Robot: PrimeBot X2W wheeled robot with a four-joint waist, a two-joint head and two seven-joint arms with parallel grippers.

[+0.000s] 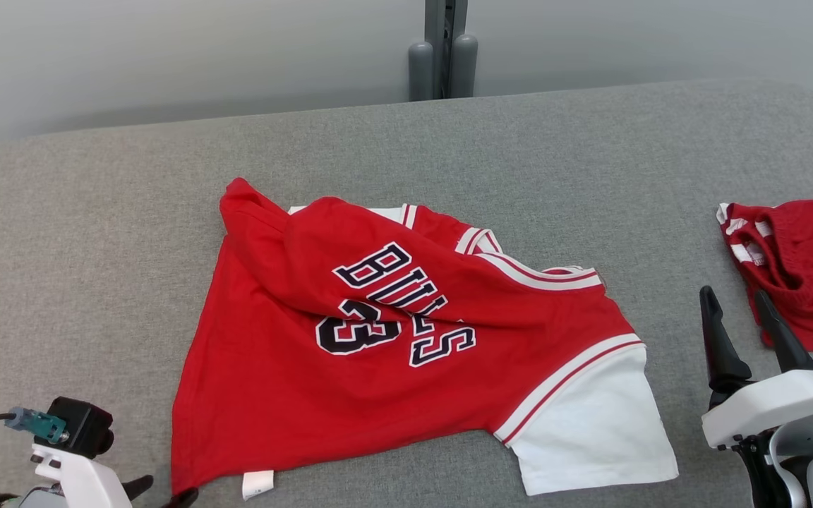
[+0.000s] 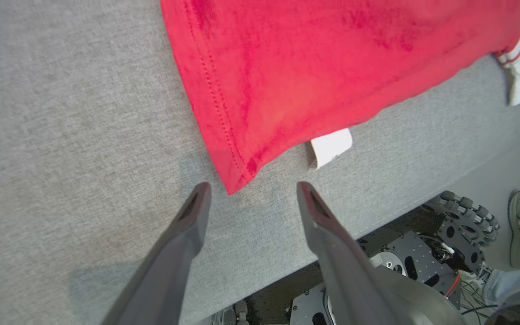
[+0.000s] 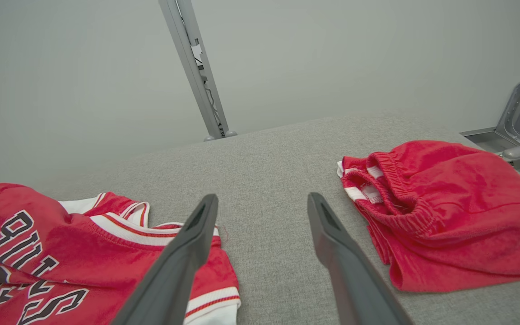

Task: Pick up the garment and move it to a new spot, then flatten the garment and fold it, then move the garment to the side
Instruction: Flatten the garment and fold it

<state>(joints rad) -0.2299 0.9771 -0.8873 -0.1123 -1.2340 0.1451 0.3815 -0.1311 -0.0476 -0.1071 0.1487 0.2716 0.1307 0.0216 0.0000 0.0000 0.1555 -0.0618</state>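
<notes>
Two arms and one red jersey (image 1: 392, 353). Head view: the jersey lies rumpled mid-frame on the grey counter (image 1: 96, 247), its length running left to right, with the hem at left and a white sleeve at lower right. Left jaws sit at the bottom edge, just beside the hem's lower corner. Right jaws stand parted and empty at far right, near red shorts (image 1: 802, 268).

Left wrist view: jaws parted, holding nothing, the hem corner just above their gap.

Right wrist view: parted jaws point between jersey and shorts.

The left arm looks nearer.
</notes>
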